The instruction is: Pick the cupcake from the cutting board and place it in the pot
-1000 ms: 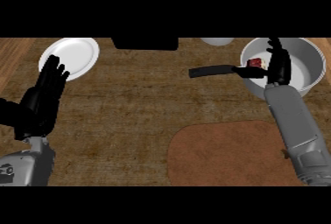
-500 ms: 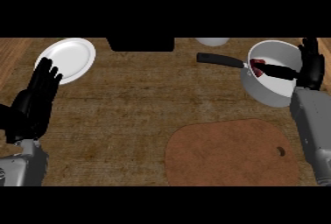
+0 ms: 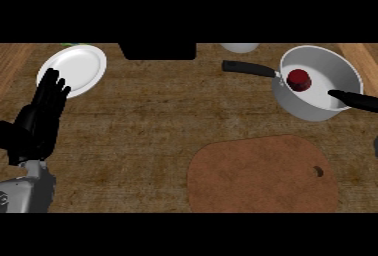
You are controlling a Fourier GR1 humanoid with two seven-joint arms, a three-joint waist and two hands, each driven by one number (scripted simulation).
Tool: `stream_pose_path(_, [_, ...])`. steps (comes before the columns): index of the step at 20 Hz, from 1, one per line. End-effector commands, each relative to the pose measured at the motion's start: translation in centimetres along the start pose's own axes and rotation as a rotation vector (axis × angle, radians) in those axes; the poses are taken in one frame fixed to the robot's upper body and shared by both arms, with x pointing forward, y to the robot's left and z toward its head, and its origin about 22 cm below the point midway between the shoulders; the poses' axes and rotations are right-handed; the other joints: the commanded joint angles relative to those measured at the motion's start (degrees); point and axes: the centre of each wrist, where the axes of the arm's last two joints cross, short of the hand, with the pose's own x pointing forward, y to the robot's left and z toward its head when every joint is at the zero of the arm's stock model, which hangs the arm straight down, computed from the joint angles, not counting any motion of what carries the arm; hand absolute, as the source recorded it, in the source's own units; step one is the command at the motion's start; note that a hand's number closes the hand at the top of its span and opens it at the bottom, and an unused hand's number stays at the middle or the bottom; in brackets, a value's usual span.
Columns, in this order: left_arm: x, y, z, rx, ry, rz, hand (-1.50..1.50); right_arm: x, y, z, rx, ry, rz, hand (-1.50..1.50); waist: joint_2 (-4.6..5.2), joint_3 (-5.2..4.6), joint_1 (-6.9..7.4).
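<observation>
The round cupcake [image 3: 298, 80] at two o'clock was dark red, and the metal pot [image 3: 331, 70] around it was pale grey-white with a black handle [image 3: 247, 68]. At five o'clock, the rounded cutting board [image 3: 258, 175] was plain reddish-brown. The wooden counter [image 3: 162, 125] showed mottled brown grain. The round plate [image 3: 77, 67] at ten o'clock was white. The left hand [image 3: 40, 120] and right hand [image 3: 356, 98] were black, and the left forearm [image 3: 29, 192] was grey. A rounded object [image 3: 239, 47] at twelve o'clock looked whitish, possibly a bowl.

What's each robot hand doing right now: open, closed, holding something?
Left robot hand: open, holding nothing.
Right robot hand: mostly out of view beside the pot; cannot be told.
</observation>
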Motion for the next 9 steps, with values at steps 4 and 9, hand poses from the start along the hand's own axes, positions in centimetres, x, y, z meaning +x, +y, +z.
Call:
stream_pose_path(4, [0.7, -0.5, 0.2, -0.006, 0.001, 0.005, 0.00, -0.4, -5.0, 0.7, 0.034, -0.015, 0.014, -1.50, 0.02, 0.00, 0.15])
stream_pose_path(9, [0.9, -0.4, -1.0, -0.010, -0.010, -0.001, 0.00, -0.6, -5.8, 0.9, 0.042, 0.008, 0.031, -1.50, 0.07, 0.00, 0.14])
